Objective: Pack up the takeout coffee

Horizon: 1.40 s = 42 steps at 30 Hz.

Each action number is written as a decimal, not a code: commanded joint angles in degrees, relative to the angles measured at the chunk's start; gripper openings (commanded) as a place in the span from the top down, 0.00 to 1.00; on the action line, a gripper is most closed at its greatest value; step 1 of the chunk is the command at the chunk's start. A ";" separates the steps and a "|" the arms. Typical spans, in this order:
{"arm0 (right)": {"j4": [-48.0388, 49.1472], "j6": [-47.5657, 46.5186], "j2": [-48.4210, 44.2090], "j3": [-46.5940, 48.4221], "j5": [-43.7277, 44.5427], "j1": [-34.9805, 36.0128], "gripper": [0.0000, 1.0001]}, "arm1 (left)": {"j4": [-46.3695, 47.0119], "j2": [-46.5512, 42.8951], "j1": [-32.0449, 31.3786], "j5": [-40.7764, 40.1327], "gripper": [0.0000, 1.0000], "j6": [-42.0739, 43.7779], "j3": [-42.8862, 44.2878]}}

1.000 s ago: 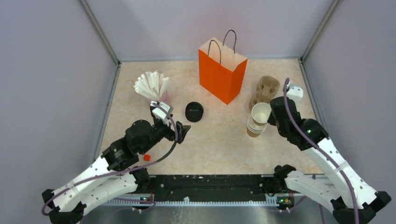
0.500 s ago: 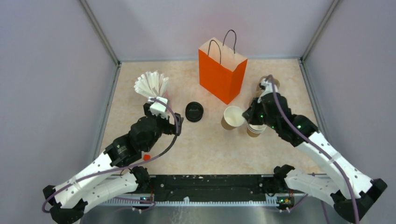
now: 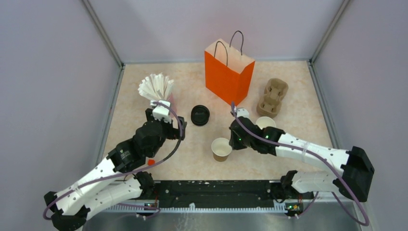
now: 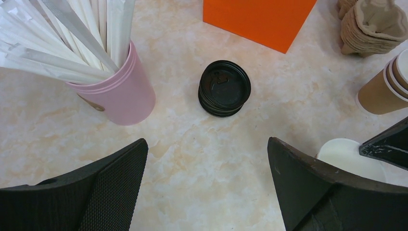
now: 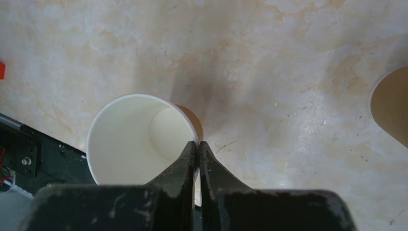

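- Takeout coffee cup (image 3: 221,148), lidless, is centre-front; left of it, the left gripper (image 4: 206,144) hangs spread wide, short of the black lid stack (image 4: 224,87), and could lift several lids together.
- Right gripper (image 5: 195,144) pinches the cup's thin rim; the cup may dent, tilt or slip.

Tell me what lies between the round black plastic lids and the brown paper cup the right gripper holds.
Bare tabletop only, between black plastic lids and brown paper cup, shown in top view.

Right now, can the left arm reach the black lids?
Probably yes. Its open fingers face the black lids, and nothing stands between them.
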 commanded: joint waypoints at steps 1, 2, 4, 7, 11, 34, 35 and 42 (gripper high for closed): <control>5.49 1.25 1.52 0.38 3.47 1.79 1.00 | 0.63 -0.61 0.09 0.82 0.01 -1.86 -0.83; 6.06 1.21 1.75 0.02 3.35 1.84 1.00 | 0.70 -0.38 0.08 1.14 0.01 -1.84 -0.96; 6.93 1.01 2.05 -0.45 3.23 1.94 1.00 | 1.10 0.40 0.07 1.74 0.01 -1.30 -1.01; 5.30 0.71 2.10 0.24 5.07 1.98 0.90 | 1.71 2.18 0.09 2.30 0.01 0.11 -0.42; 3.70 -0.80 0.86 1.78 6.20 1.94 0.78 | 0.84 7.24 0.09 6.80 0.01 4.38 2.58; -1.80 -5.85 -33.17 -1.74 7.52 1.96 0.75 | 0.53 53.75 12.73 14.89 0.35 15.43 28.73; -2.22 -5.81 -33.68 -1.55 7.77 2.02 0.75 | 0.97 54.27 13.60 15.41 0.36 15.69 28.96; -3.25 -5.00 -34.95 -1.49 8.22 1.99 0.76 | 3.52 57.88 17.93 20.16 0.47 18.52 28.49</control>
